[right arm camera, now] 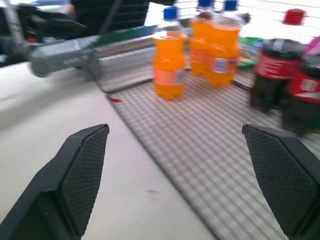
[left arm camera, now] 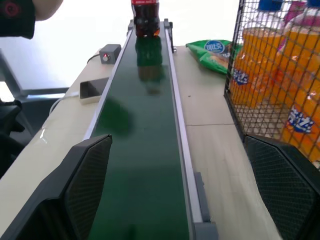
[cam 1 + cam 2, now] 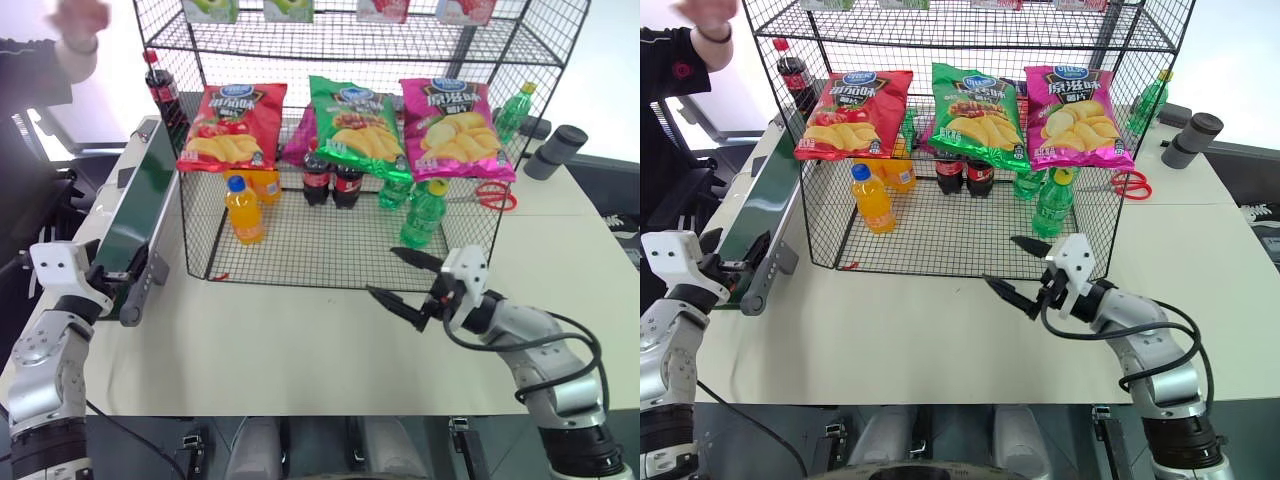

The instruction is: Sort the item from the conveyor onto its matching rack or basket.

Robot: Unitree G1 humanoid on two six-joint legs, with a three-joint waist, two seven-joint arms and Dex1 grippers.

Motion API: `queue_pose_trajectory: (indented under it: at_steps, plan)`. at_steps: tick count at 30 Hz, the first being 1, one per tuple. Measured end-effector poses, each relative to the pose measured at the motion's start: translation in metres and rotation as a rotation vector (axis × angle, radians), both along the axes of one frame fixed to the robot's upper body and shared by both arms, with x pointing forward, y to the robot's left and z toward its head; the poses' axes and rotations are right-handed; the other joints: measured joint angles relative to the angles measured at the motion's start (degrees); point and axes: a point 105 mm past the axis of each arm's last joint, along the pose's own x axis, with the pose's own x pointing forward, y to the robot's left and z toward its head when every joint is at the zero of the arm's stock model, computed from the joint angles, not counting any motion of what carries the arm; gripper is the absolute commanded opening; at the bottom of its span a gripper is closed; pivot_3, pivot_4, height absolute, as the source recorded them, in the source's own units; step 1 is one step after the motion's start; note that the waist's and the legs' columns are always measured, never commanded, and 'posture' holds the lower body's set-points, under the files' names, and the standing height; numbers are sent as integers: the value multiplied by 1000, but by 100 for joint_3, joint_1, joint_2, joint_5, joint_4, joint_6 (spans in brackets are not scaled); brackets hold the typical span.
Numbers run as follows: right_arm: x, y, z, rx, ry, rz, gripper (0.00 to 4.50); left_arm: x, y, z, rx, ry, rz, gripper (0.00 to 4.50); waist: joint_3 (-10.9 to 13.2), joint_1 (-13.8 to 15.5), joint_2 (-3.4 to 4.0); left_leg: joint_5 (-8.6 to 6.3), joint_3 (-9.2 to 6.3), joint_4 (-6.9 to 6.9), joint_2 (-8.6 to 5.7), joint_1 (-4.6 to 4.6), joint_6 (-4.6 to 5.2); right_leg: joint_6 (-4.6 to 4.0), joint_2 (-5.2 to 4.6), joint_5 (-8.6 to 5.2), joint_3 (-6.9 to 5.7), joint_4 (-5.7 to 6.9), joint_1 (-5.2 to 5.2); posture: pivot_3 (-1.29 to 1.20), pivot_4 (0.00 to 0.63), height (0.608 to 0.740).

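Glossy green conveyor belt (image 2: 145, 150) w/ metal frame; black wire-mesh basket (image 3: 300, 250); glossy plastic cola bottle (image 3: 163, 90).

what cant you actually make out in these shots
- Cola bottle on the conveyor: cap and neck cut off by the left wrist view's edge.
- Boxes on the rack's upper shelf: cut off by the head views' top edge.
- Cola bottles in the basket: labels blurred in the right wrist view.
- Person's hand: blurred, partly out of frame.

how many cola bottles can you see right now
3: one cola bottle upright at the conveyor's far end, two side by side in the basket under the chip bags; more may be hidden.
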Motion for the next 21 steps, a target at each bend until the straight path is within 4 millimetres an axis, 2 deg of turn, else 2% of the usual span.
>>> queue_pose_trajectory:
  at_steps: [4,11,21]
  plan:
    - [-12,23,4,23,-11,65,4445,1,1,0,-3,-2,13,4500,0,5,0,-1,-1,0,0,0,-1,-2,-3,-1,0,-1,-1,0,150,740]
    - [-29,46,3,31,-12,122,4445,0,9,-7,-4,14,68,4500,-1,5,-2,-1,-2,-2,0,-1,-2,-17,-8,-9,0,-3,-3,0,150,740]
    - [-24,46,4,9,-10,87,4445,0,12,-12,-3,4,89,4500,-3,2,-4,-2,-2,-7,0,-2,-3,-20,-11,-9,-1,-7,-5,0,150,740]
